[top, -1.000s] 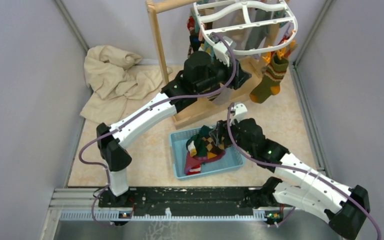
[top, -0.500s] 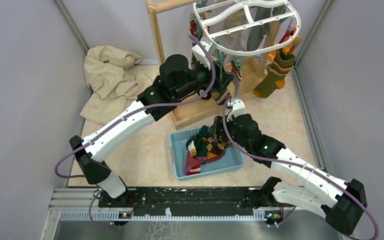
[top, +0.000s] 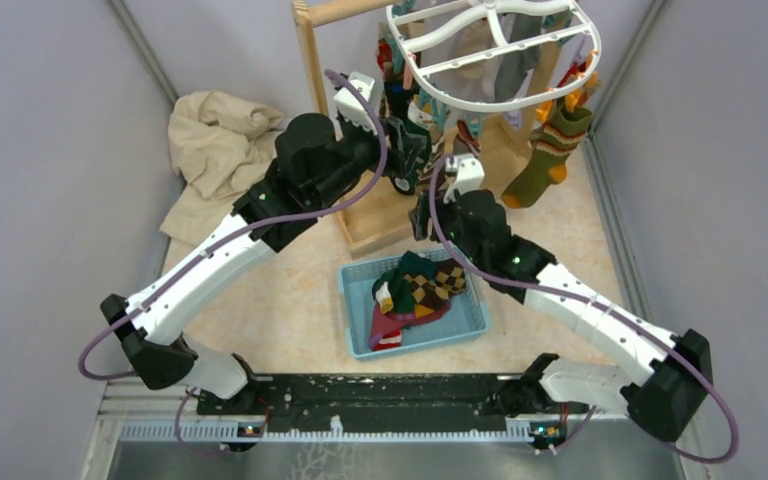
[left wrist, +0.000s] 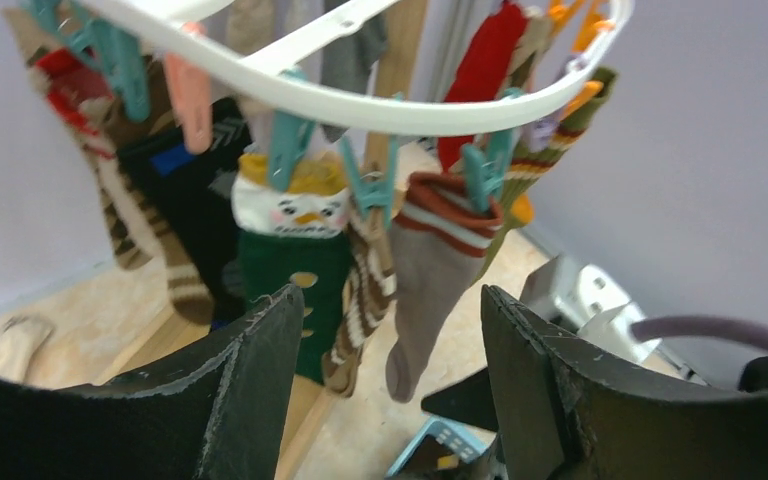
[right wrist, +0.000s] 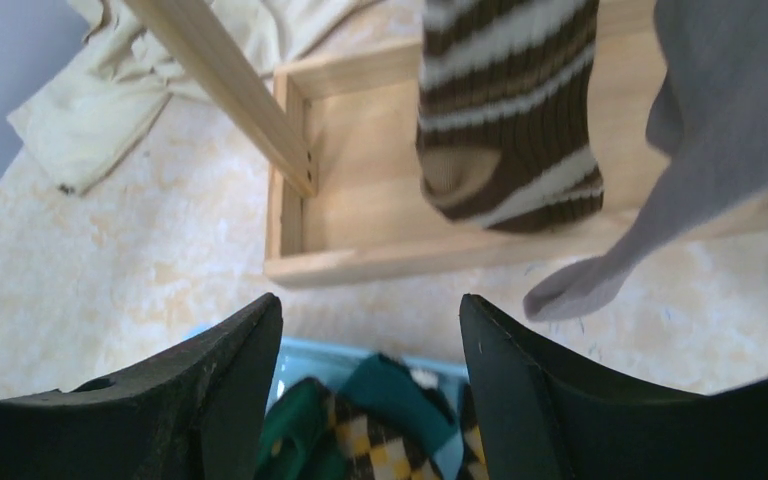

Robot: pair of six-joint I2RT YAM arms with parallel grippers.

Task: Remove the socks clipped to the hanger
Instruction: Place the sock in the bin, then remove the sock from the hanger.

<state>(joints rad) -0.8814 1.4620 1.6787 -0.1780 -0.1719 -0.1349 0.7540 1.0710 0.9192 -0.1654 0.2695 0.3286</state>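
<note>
Seen from above, the hanger point(top: 480, 103) is cut off at the top edge of the frame, and both grippers' tips are in view in front of it. The wrist views are clearer. The left gripper point(left wrist: 392, 300) is parted and empty below the clipped socks point(left wrist: 295, 215). The right gripper point(right wrist: 370, 305) is also parted and empty, under a brown-striped sock point(right wrist: 510, 120), with the blue basket point(top: 349, 310) low in its view.

The hanger point(left wrist: 380, 105) is white, with teal clips point(left wrist: 285, 150), a pink clip point(left wrist: 192, 95) and orange clips point(left wrist: 565, 12). The snowman sock point(left wrist: 295, 250) is dark green with a white face and yellow top. At its 3 o'clock, the grey sock point(left wrist: 430, 270) has red and white stripes. The basket point(top: 348, 305) is light blue; its diamond sock point(top: 438, 282) is green, yellow and brown.
</note>
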